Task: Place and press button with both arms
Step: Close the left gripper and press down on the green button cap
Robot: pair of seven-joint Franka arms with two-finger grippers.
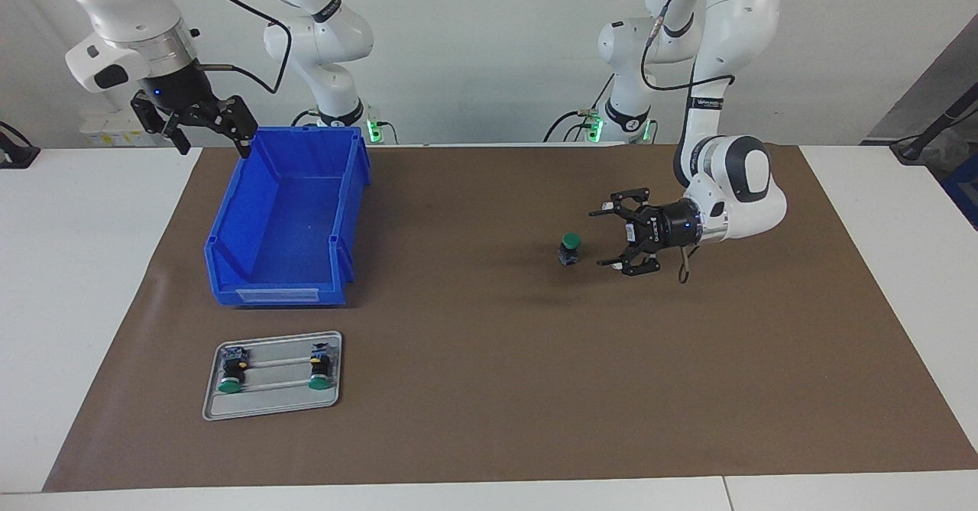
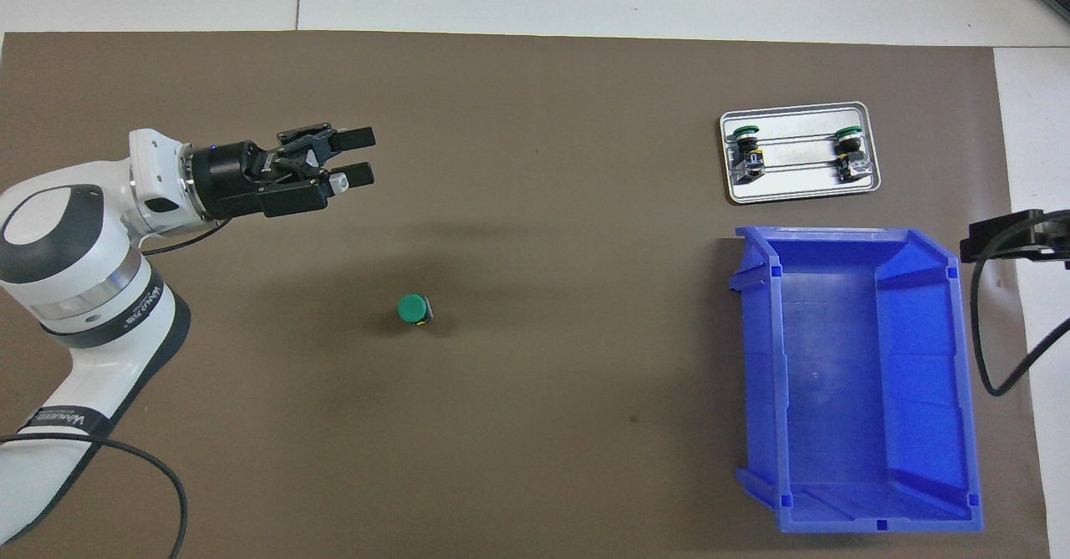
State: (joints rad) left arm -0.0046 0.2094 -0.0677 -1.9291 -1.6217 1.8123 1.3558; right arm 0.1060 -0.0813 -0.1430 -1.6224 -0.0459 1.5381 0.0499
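Observation:
The button (image 1: 568,249) (image 2: 413,309) stands upright on the brown mat, green cap up, with nothing touching it. My left gripper (image 1: 603,237) (image 2: 361,155) hangs high over the mat beside the button, toward the left arm's end of the table. It lies level, pointing past the button, open with nothing between its fingers and a large gap to the button. My right gripper (image 1: 214,144) (image 2: 1003,239) waits in the air, open and bare, over the blue bin's end farthest from the robots.
A blue bin (image 1: 275,291) (image 2: 756,375) sits on the mat toward the right arm's end. Farther from the robots lies a grey tray (image 1: 336,358) (image 2: 794,196) holding two more green-capped buttons (image 1: 231,373) (image 1: 319,370) on their sides.

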